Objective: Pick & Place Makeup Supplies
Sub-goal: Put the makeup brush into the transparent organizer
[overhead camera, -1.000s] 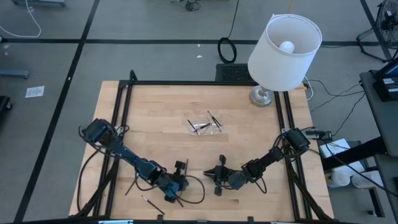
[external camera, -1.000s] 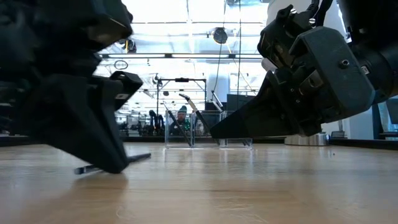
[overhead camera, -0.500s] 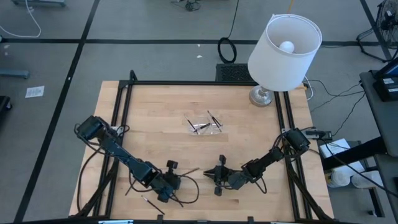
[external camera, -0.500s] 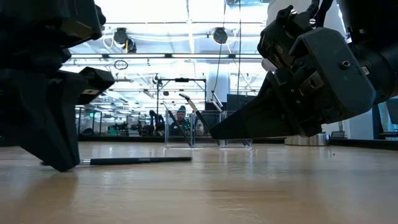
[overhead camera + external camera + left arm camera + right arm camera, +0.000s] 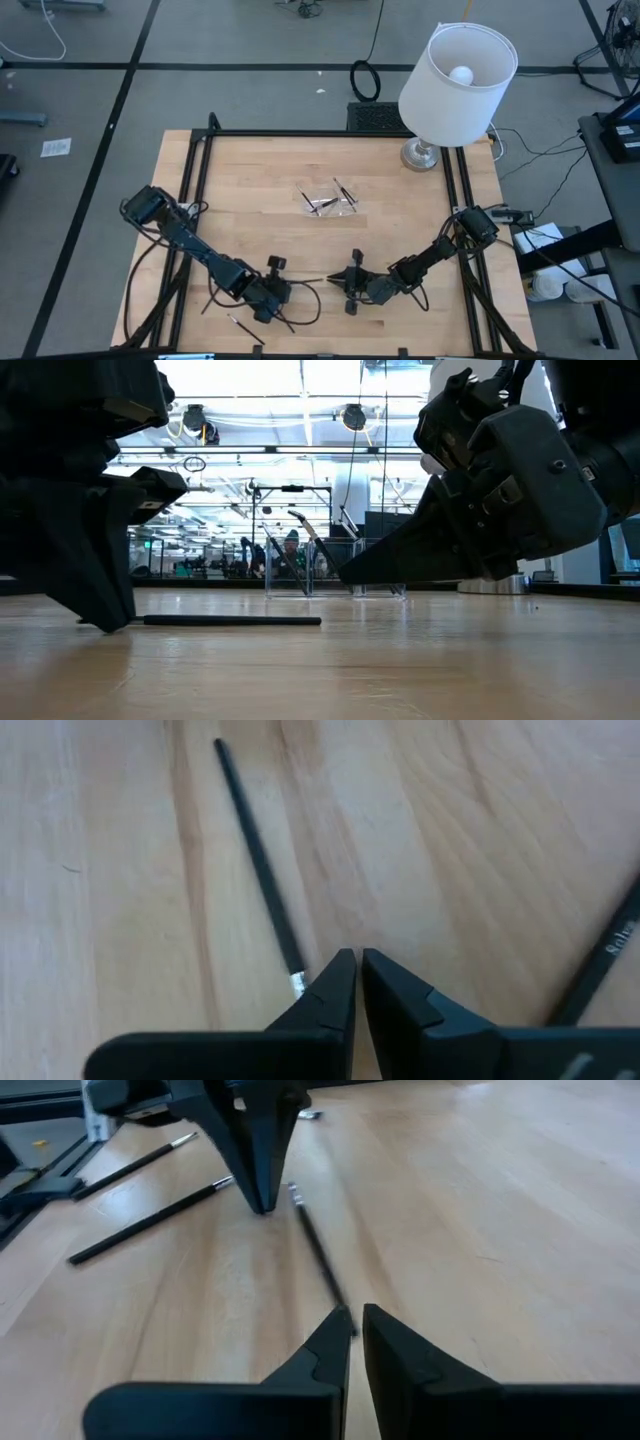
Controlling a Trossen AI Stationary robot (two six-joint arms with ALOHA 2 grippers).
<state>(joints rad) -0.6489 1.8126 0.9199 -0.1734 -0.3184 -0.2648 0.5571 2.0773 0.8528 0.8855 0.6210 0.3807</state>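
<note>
A thin dark stick (image 5: 308,283) with a silvery end lies flat on the table between my two grippers; the low view shows it as (image 5: 232,621). My left gripper (image 5: 284,291) is shut and points down, and the silvery end (image 5: 297,983) lies right at its tips. My right gripper (image 5: 334,281) is shut and almost level, with its tips at the stick's dark end (image 5: 338,1302). The clear tray (image 5: 330,200) at the table's middle holds more sticks, which lean on its walls. My left gripper stands with one fingertip (image 5: 335,970) right beside the stick's silvery end; whether it touches I cannot tell. My right gripper's fingertips (image 5: 335,1325) meet the stick's dark end in its wrist view; whether they touch it I cannot tell either.
Two loose sticks (image 5: 213,298) (image 5: 240,323) lie by the left arm near the front edge. Another stick (image 5: 600,965) lies close to my left gripper. A white lamp (image 5: 455,85) stands at the back right. A black frame (image 5: 200,170) runs along the table's sides.
My left gripper has gone toward the table's left edge and risen a little. The stick that lay slanted under its fingers has turned about and now lies flat, stretched between the two grippers.
</note>
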